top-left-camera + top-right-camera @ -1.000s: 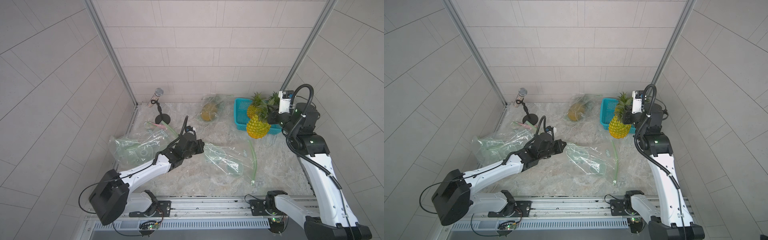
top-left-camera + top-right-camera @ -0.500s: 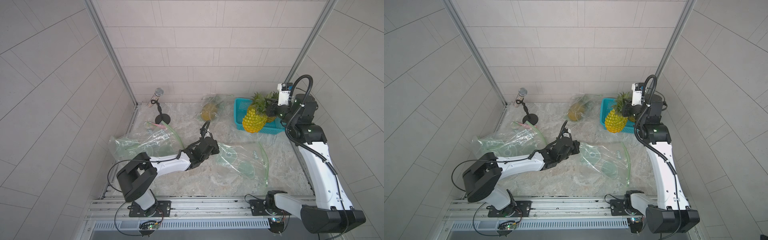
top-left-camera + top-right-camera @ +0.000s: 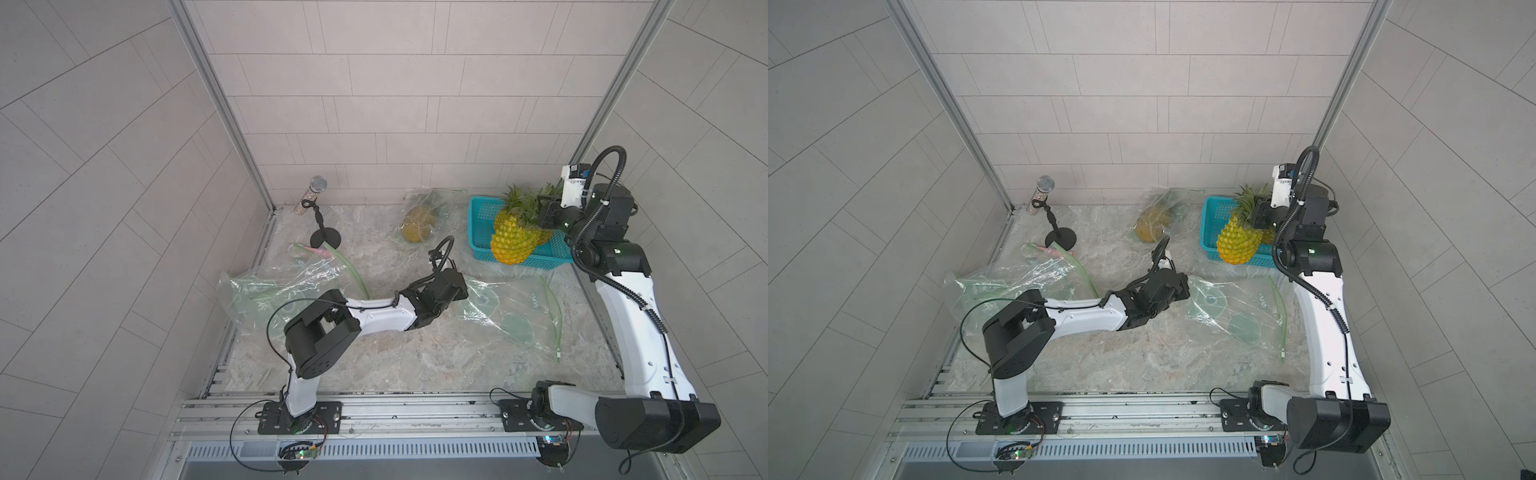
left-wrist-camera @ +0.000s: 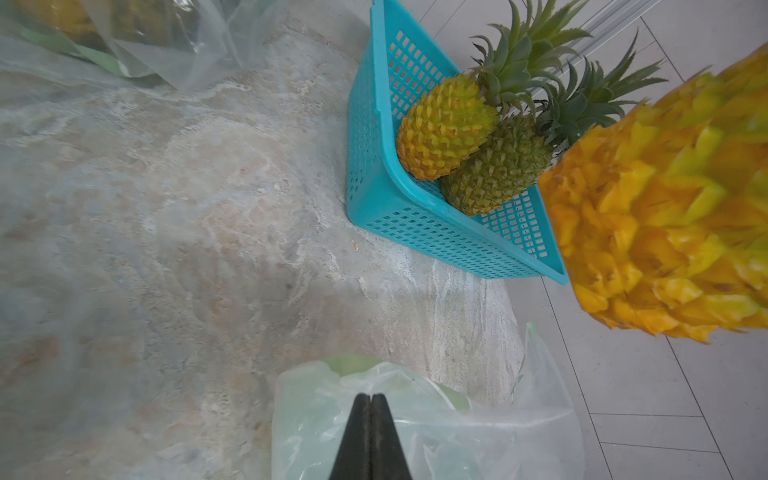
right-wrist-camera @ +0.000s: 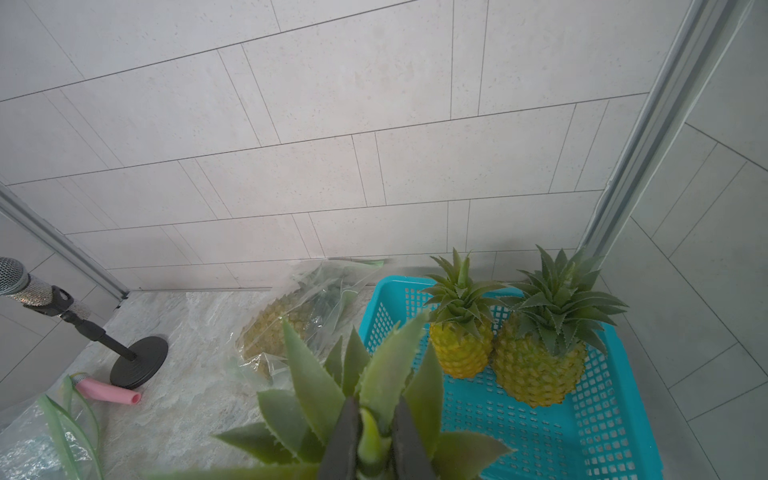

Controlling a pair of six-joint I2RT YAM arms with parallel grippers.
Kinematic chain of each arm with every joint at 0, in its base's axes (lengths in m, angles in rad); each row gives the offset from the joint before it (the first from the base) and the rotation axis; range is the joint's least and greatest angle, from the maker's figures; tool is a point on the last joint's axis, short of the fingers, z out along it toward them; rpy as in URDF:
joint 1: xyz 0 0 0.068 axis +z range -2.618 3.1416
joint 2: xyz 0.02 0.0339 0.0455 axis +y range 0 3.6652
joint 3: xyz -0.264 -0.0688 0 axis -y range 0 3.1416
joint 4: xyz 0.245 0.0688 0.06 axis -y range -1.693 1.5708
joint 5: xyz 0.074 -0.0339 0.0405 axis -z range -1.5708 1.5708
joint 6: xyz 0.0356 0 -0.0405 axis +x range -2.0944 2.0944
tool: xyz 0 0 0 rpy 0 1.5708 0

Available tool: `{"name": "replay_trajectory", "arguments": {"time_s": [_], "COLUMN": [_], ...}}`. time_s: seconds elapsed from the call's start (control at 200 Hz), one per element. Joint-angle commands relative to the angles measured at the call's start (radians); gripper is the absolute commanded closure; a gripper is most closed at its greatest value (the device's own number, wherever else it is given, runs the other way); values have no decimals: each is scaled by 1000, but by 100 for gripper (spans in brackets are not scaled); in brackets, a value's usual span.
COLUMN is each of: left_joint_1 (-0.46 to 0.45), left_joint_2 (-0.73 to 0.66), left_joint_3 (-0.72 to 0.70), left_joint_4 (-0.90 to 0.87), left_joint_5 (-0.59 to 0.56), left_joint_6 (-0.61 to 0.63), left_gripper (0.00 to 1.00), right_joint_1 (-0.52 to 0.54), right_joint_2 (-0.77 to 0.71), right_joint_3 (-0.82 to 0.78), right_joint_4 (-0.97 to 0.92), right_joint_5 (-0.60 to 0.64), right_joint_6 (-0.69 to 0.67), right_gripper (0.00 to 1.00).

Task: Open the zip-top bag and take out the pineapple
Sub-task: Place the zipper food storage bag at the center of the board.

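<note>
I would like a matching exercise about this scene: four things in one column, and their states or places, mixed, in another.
1 right claw
2 left claw
3 turquoise basket
4 microphone

A on a black stand
B shut on leaves of a pineapple
C contains two pineapples
D shut on an empty bag

Pairs: 1-B, 2-D, 3-C, 4-A

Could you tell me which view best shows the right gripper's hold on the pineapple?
Right wrist view: the right gripper pinches a crown leaf of the pineapple between its jaws. Both top views show the whole fruit but hide the pinch; the left wrist view shows only its body.
</note>
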Motion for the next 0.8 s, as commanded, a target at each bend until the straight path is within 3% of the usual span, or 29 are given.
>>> {"name": "replay_trajectory", "arguments": {"time_s": [0.0,0.2,0.345,0.55,0.791], "left_joint_1": [-26,-43,-38,-13,46], "left_joint_2": [39,108,67,-55,-247], "left_joint_3": [69,148,72,13,-161], "left_joint_4": [7,11,135,81,9], "left_joint_5": [-33,1,2,43,89], "left_joint_6": [-31,-25,48,161,225], "left_gripper": [100,100,68,39,36], "right_joint_1": [-25,-58,-81,-108,-115], "right_joint_2": [-6,18,32,71,137], "right_joint_3": [58,48,17,-28,-44], "right_joint_4": [155,189,246,366,447], "right_joint_5": [-13,22,37,32,94], "right_joint_6": [31,45,42,71,63], "right_gripper": [100,100,100,100,100]}}
